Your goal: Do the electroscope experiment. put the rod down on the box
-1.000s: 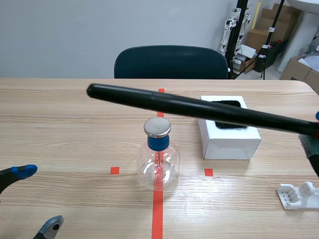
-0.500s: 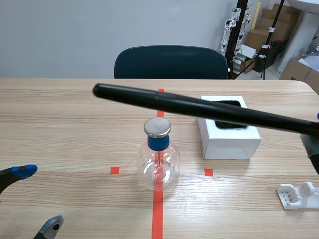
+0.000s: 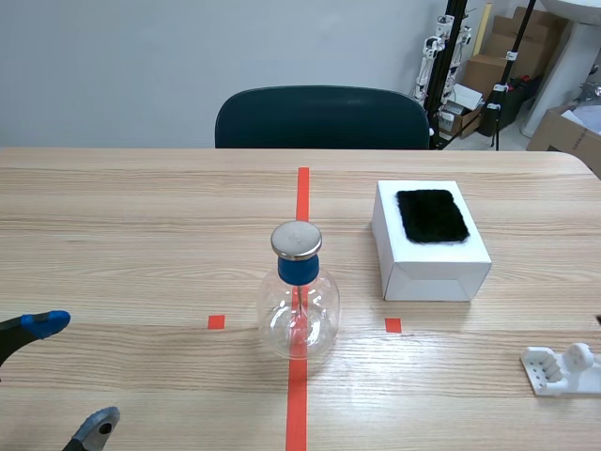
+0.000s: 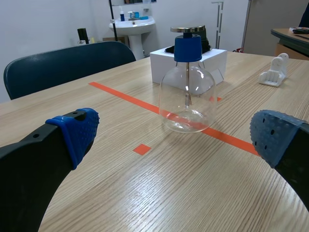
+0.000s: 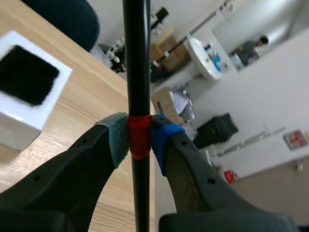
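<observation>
Rod point(image 5: 136, 58): we see smooth black surface, slight sheen; red tape band point(image 5: 139, 137) matt.
Box point(image 3: 432, 268): white card, matt; patch on top point(image 3: 431, 215) black, fuzzy cloth.
Flask point(image 3: 299, 324): clear glossy glass; stopper point(image 3: 299, 270) blue plastic; cap disc point(image 3: 297, 240) brushed metal.
Table point(image 3: 141, 244): pale wood grain, we note soft sheen.
Left gripper point(image 4: 175, 135) pads point(image 4: 79, 128): blue, dotted, rubbery.
Stand point(image 3: 562, 368): white plastic, matt.
Chair back point(image 3: 322, 117): dark, matt.

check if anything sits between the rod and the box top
Nothing visible does. The rod is in the right gripper; the box top carries only a black cloth, and the flask stands apart from it.
</observation>
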{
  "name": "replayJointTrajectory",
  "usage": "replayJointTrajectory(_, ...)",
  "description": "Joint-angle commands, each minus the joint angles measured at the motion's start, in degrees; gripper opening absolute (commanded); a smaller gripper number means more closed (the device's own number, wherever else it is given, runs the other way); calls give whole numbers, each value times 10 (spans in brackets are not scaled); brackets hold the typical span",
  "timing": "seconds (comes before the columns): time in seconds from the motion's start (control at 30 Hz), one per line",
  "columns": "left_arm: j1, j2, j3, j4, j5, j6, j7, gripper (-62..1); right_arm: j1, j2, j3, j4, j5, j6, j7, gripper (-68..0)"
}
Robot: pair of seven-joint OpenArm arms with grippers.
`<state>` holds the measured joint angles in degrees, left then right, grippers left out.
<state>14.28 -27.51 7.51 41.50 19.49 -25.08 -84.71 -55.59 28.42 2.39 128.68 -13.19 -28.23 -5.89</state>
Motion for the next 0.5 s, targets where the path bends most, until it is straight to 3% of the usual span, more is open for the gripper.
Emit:
replayJointTrajectory(0.0, 0, -5, -5, 8, -4, 1, -12, 14, 30, 8, 3, 11, 22, -7, -23, -616)
replayJointTrajectory(0.17, 0, -5, -5, 8, -4, 1, -12, 14, 105, 12, 3, 11, 100, -6, -140, -616)
replayJointTrajectory(0.33, 0, -5, -5, 8, -4, 1, -12, 14, 169, 51, 3, 5, 195, -6, -256, -616)
replayJointTrajectory(0.47, 0, -5, -5, 8, -4, 1, -12, 14, 229, 81, 3, -27, 300, -6, -292, -616)
